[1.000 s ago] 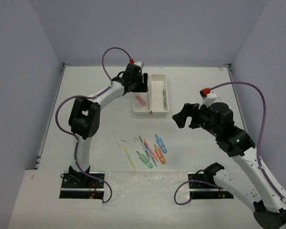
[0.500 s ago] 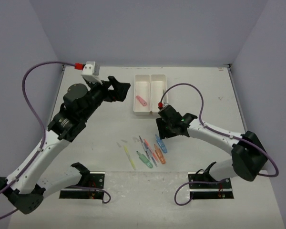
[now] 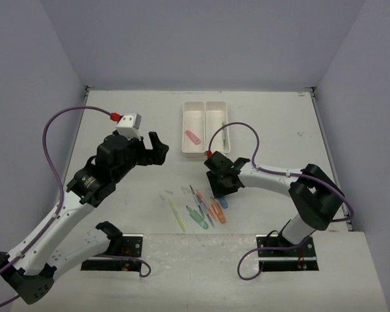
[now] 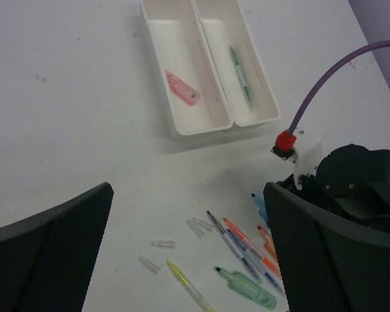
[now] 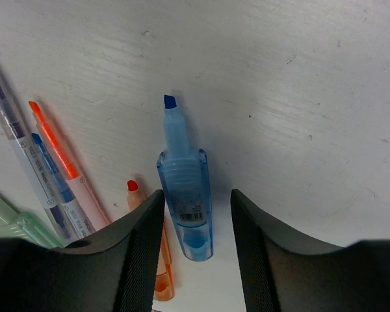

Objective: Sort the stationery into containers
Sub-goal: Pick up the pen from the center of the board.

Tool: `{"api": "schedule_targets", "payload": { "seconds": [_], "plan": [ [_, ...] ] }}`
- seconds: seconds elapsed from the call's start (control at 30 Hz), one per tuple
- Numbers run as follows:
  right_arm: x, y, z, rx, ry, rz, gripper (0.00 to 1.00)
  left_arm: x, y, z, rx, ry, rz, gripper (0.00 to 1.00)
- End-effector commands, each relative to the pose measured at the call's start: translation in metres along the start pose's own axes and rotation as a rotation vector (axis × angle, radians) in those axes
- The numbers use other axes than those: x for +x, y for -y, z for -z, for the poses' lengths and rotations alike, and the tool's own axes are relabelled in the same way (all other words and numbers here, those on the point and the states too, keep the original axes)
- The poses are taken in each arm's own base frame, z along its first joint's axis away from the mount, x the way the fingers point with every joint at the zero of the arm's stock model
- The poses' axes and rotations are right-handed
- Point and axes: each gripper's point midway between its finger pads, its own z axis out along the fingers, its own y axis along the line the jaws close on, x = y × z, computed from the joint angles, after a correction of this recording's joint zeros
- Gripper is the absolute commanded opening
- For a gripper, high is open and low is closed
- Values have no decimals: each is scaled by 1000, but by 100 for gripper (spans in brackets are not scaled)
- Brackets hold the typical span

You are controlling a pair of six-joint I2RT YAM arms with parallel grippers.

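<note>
The containers are a white two-compartment tray (image 3: 195, 116) (image 4: 182, 49). A pink highlighter (image 3: 193, 137) (image 4: 182, 88) lies in its left compartment and a green pen (image 3: 225, 136) (image 4: 242, 77) in its right. The other stationery lies loose nearer the arms: a yellow pen (image 3: 176, 213) (image 4: 185, 286), a green highlighter (image 3: 197, 218) (image 4: 250, 288), thin pens (image 3: 200, 200) (image 4: 237, 244), an orange highlighter (image 3: 217, 211) (image 5: 157, 260) and a blue highlighter (image 3: 222, 201) (image 5: 185, 195). My right gripper (image 3: 220, 190) (image 5: 196, 201) is low over the blue highlighter, jaws astride it with a gap on one side. My left gripper (image 3: 157, 148) (image 4: 187, 195) hangs wide open and empty, left of the tray.
Small clear caps (image 3: 167, 194) (image 4: 162, 244) lie left of the pens. The right arm's wrist and purple cable (image 4: 351, 182) stand between the tray and the loose pile. Grey walls close the table on three sides.
The left gripper left the tray, where the pink highlighter now lies, and drew back left, opening wide. The right gripper came down from the right onto the blue highlighter and its jaws narrowed.
</note>
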Motion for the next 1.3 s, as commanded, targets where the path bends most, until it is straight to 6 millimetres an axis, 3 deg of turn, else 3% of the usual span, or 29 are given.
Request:
{"api": "schedule_targets", "payload": {
  "seconds": [0.0,0.13,0.3,0.4,0.43,0.5,0.6,0.67,0.73,0.8,0.87,0.93,1.07,1.27],
  "plan": [
    [-2,4,-4,39,15,-36,46,6,-8,-1,-24,-8,-22,100],
    [3,12,-6,75,8,-41,42,15,-6,-7,-12,-30,-22,100],
    [0,18,2,99,45,-54,27,25,-1,-17,16,-45,17,100],
    [-11,24,20,115,114,-68,19,30,10,-25,66,-44,75,100],
    [-17,25,30,113,148,-72,8,32,17,-29,101,-50,99,100],
    [-26,26,46,98,208,-81,0,36,31,-35,170,-61,146,100],
    [-38,22,71,31,303,-76,0,37,62,-40,331,-65,229,100],
    [-46,15,94,-51,402,-65,0,24,94,-34,509,-18,274,100],
    [-50,10,108,-109,463,-53,0,31,110,-33,588,-37,326,100],
    [-58,5,139,-204,606,-46,0,27,138,-29,698,-26,362,95],
    [-63,5,153,-240,677,-51,0,30,157,-33,731,-36,368,91],
    [-66,3,171,-272,719,-43,0,36,173,-40,767,-48,370,87],
    [-68,0,187,-290,739,-27,0,37,197,-49,839,-79,364,79],
    [-73,-7,199,-302,737,-5,0,43,212,-64,853,-99,338,66]
  ]
}}
